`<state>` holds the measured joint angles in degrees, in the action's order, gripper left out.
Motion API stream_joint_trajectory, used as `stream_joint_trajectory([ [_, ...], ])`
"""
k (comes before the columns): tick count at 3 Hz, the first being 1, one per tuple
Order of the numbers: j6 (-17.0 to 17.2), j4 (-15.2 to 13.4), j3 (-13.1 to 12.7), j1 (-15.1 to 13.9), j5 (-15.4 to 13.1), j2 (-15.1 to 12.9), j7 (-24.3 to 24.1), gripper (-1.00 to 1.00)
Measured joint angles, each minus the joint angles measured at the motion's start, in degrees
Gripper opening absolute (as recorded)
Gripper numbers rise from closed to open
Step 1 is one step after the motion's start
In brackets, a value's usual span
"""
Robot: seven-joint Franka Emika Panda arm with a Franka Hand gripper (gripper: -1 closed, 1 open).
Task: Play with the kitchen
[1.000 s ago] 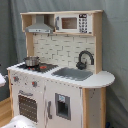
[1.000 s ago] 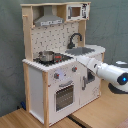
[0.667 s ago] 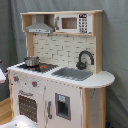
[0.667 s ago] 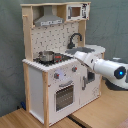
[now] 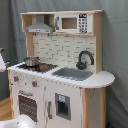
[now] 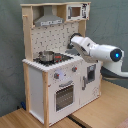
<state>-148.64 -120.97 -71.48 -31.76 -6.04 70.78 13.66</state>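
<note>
The kitchen (image 5: 60,75) stands on a wooden floor (image 6: 100,112) before a grey curtain (image 5: 115,50), a metal pot (image 6: 46,56) on its hob, the white arm (image 6: 97,50) reaching in front of the kitchen, fingers' state impossible to tell.

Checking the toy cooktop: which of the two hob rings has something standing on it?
The ring nearer the hood-side wall carries the small metal pot; the red ring beside it is bare.
</note>
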Motion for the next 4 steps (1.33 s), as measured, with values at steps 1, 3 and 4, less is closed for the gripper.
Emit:
stream_joint_trajectory([
  [1,2.6,3.8,0.8,-1.5,1.7,-3.7,-0.7,1.0],
  [3,11.0,10.3,1.1,-2.2,4.0,-9.7,-4.5,1.0],
  [4,15.1,13.3,1.1,-2.6,5.2,-12.2,-5.6,1.0],
])
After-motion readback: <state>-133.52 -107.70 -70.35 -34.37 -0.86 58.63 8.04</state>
